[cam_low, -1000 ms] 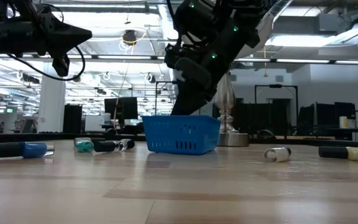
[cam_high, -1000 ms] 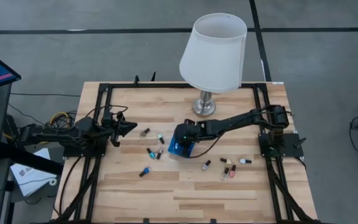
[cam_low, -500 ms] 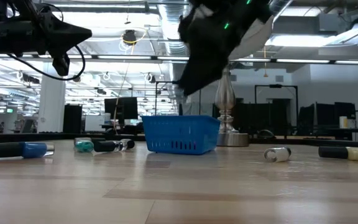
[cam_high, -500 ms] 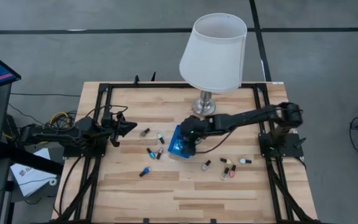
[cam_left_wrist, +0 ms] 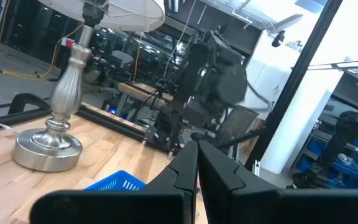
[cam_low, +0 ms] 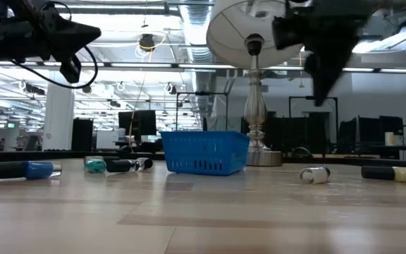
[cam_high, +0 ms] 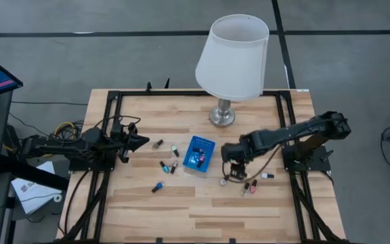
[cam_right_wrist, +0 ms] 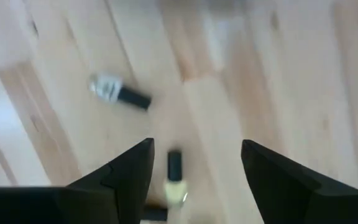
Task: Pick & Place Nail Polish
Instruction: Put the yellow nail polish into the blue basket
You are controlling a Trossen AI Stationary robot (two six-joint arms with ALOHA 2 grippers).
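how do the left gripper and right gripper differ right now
The left gripper is shut, parked left of the blue basket; the right gripper is open, hanging right of the basket above loose nail polish bottles. The left points level across the table, the right points down. Both hold nothing.

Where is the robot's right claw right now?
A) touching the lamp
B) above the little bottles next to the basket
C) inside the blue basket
B: the right gripper hangs open over loose nail polish bottles beside the blue basket, clear of the lamp.
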